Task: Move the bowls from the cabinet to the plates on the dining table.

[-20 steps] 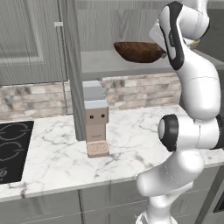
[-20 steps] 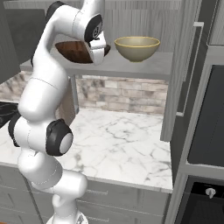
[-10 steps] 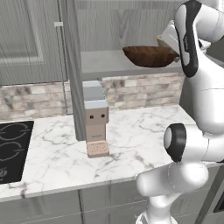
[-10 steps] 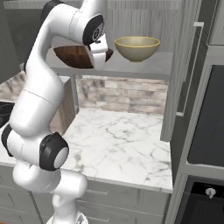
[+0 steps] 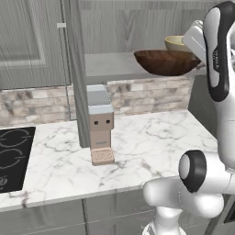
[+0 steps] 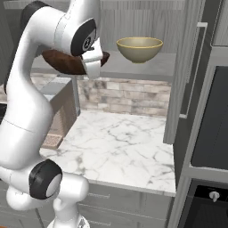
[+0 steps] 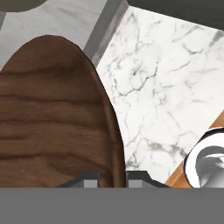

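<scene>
The fingers are pinched narrow on the thin rim of the dark brown wood-grain bowl, one small grey tip on each side of the wall. In the hand view the bowl spreads out from the fingers as a wide, shallow oval with dark streaks running across smooth, polished wood. Just past its rim, beyond the fingers, lies the countertop, a flat slab of white marble with thin grey veins. In the left base view the wooden bowl hangs at the front edge of the cabinet shelf, a flat grey board with a faint wood grain, and whether it touches the board cannot be told. Behind the bowl, farther from the fingers, the smaller pale yellow-olive bowl stands upright on the same shelf, deeper and rounder, with a matte surface. Under the shelf runs a backsplash of rough grey-brown stone strips. Well below the fingers, a boxy grey and tan coffee machine stands on the marble, with a glossy black hob farther out.
</scene>
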Robot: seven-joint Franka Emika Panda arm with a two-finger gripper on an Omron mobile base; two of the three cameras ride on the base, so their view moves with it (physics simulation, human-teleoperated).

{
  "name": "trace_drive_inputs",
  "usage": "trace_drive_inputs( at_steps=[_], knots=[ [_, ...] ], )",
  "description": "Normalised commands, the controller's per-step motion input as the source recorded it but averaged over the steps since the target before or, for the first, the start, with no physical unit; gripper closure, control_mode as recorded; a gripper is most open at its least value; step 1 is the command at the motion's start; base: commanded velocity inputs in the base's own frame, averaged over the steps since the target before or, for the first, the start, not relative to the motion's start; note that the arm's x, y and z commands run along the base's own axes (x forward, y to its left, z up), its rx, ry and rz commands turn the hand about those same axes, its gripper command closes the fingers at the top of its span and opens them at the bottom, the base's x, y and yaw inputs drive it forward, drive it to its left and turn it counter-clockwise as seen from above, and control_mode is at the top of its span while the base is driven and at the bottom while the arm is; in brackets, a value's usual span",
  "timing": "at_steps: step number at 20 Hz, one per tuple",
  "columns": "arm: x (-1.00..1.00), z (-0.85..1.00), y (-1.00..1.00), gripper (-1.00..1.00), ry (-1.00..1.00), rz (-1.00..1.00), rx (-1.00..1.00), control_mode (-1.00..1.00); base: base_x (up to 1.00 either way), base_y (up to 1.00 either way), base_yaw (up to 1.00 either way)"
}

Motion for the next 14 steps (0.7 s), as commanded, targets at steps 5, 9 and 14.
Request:
trace_drive_inputs(
  at_steps=[5, 9, 14],
  knots=[
    [-0.76, 0.01, 0.0, 1.0, -0.13, 0.02, 0.0, -1.0, 0.0, 0.0, 0.0],
    [-0.68, 0.0, 0.0, 1.0, -0.13, 0.04, 0.0, -1.0, 0.0, 0.0, 0.0],
    [-0.65, -0.06, 0.01, 1.0, -0.13, 0.05, 0.0, -1.0, 0.0, 0.0, 0.0]
  ],
)
